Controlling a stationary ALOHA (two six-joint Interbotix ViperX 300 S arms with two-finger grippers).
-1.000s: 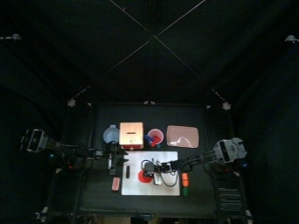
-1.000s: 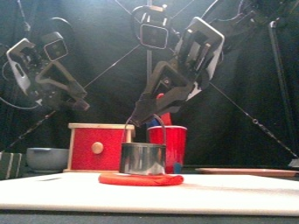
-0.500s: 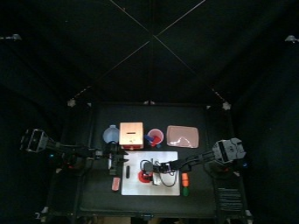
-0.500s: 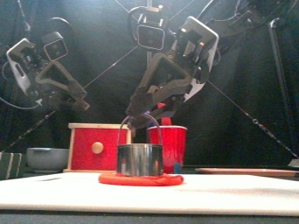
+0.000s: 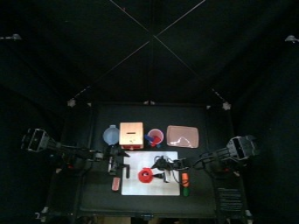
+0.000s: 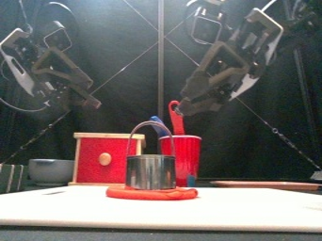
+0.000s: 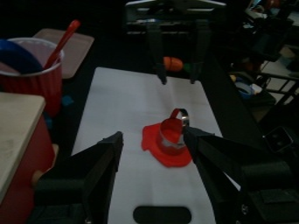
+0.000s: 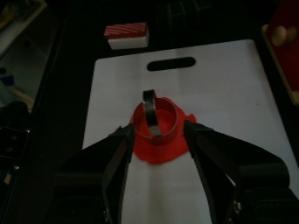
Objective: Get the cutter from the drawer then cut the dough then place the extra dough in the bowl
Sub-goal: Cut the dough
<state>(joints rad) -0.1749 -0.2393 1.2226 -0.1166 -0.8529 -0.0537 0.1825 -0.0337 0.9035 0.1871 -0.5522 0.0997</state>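
Note:
The metal cutter (image 6: 152,171) stands upright on the red dough disc (image 6: 152,193), in the middle of the white cutting board (image 5: 163,158); its wire handle arches free above it. My right gripper (image 6: 189,102) hangs open above and to the right of the cutter, holding nothing. My left gripper (image 6: 88,100) is open up at the left, also apart from it. In the right wrist view the cutter (image 8: 156,118) and dough (image 8: 159,147) lie just beyond the open gripper (image 8: 158,131). The left wrist view shows the dough (image 7: 167,147) ahead of its open gripper (image 7: 153,138).
Behind the board stand the wooden box with red drawer front (image 6: 107,157), the red cup with toy knives (image 6: 180,153), the blue-grey bowl (image 6: 51,169) at the left and the pink tray (image 5: 184,136). A red toy (image 5: 114,185) lies left of the board, small toys (image 5: 184,181) right.
My right gripper has let go of the cutter's handle and drawn back up and to the right. The cutter stays standing on the dough. The left arm lifted slightly.

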